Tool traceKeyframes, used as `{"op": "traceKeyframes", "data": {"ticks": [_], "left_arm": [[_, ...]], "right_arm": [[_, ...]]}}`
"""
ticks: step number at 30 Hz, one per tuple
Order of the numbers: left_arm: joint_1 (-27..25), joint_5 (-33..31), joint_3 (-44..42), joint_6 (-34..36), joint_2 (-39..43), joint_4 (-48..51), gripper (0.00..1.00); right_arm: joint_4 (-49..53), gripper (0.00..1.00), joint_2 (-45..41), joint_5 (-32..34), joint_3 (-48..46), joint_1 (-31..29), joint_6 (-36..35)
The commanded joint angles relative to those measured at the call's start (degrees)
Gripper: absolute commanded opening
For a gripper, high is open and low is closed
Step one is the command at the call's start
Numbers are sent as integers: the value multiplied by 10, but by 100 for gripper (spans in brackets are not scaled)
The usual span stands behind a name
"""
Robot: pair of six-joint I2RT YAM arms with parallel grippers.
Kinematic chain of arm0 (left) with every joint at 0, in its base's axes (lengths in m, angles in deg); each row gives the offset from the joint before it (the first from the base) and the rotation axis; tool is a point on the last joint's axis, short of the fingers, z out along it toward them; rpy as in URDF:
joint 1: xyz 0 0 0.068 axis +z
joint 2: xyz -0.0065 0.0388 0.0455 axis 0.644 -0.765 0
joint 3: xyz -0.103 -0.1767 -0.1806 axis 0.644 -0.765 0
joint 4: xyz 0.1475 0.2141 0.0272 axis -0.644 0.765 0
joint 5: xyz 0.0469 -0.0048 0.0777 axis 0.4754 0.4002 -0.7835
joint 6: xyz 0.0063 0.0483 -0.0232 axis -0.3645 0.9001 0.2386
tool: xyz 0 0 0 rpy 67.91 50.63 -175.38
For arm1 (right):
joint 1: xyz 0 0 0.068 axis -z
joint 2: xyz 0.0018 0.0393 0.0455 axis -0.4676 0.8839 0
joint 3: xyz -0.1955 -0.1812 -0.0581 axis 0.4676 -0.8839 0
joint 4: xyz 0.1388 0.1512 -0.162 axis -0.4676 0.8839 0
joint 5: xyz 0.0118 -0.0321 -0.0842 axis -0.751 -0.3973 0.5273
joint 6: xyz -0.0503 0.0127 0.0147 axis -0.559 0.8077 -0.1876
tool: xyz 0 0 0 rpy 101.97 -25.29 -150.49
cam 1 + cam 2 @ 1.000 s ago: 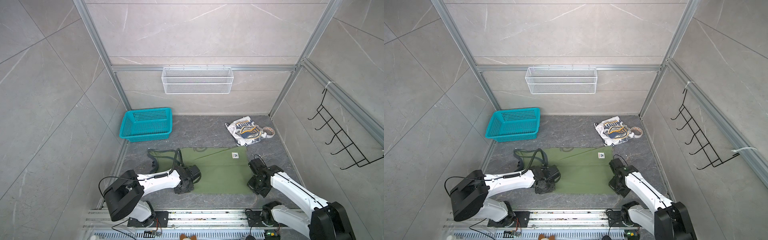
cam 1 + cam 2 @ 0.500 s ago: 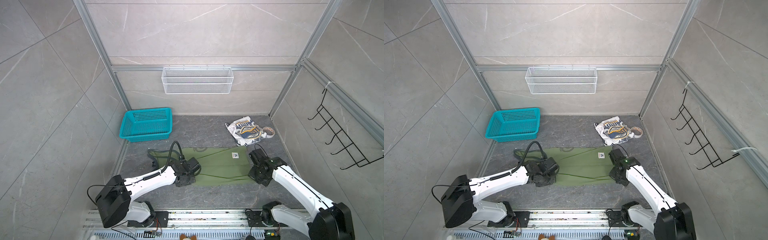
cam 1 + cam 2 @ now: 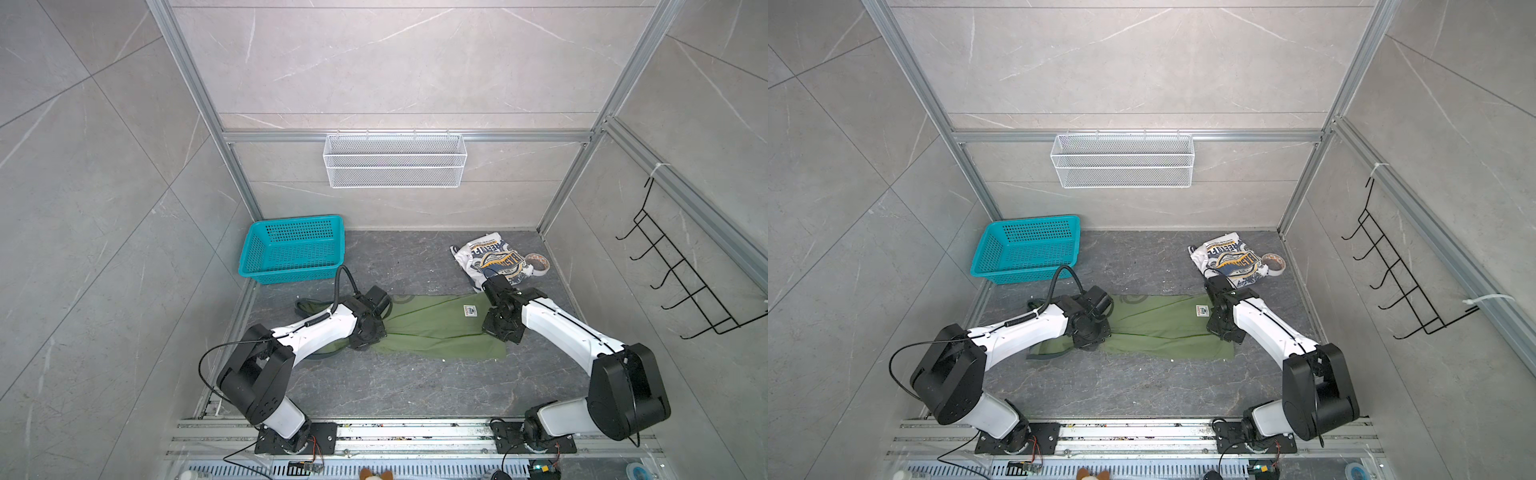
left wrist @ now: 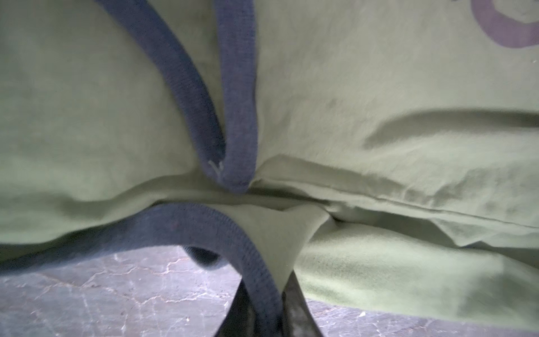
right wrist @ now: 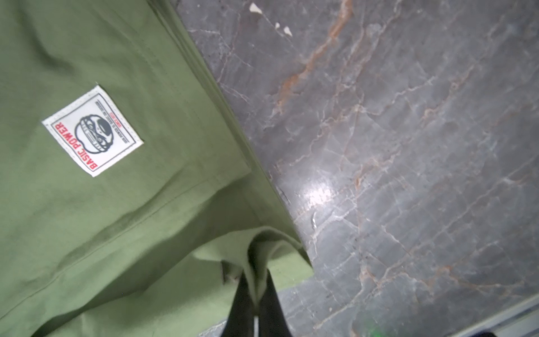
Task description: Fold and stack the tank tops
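Open room: bare dark grey marbled tabletop (image 3: pixel 395 382) between the arm bases and the near hem; tiled walls and aluminium posts on three sides.
Edges: near long edge of the olive green cloth tank top (image 3: pixel 436 332) well clear of the front rail; far edge apart from the teal plastic mesh basket (image 3: pixel 291 249).
Writing: "BASIC POWER" in red on a white square sewn label (image 5: pixel 93 131) with a dark round face mark; smaller print unreadable.
Second garment: crumpled white cloth tank top (image 3: pixel 490 259) with navy-orange badge print, far right, just beside a beige tape roll (image 3: pixel 537 263); lettering too small to read.
Left gripper (image 4: pixel 264 316): closed on the dark armhole trim and a fold of olive cloth, raised above the tabletop.
Right gripper (image 5: pixel 256 309): pinched tight on the hem corner of the same garment, near the label.
Garment pose: stretched lengthwise between both grippers, layered folds at the held corner.
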Motion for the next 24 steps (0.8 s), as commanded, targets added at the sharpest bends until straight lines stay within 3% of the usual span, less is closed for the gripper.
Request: {"op": "traceKeyframes", "data": {"ticks": [1, 3, 6, 15, 17, 24], "left_arm": [[18, 32, 23, 28, -16, -23, 17], [21, 33, 35, 35, -26, -23, 19], [21, 38, 61, 50, -44, -7, 34], [25, -53, 73, 69, -24, 27, 42], [29, -66, 75, 73, -25, 34, 48], [54, -94, 63, 82, -35, 32, 63]], "right_arm": [[-20, 4, 23, 22, 19, 5, -18], [-27, 4, 34, 20, 22, 9, -22], [-33, 6, 46, 25, 28, 14, -27], [-57, 16, 89, 31, 41, 37, -45], [-56, 18, 93, 37, 44, 38, -47], [-52, 36, 94, 66, 53, 46, -61]]}}
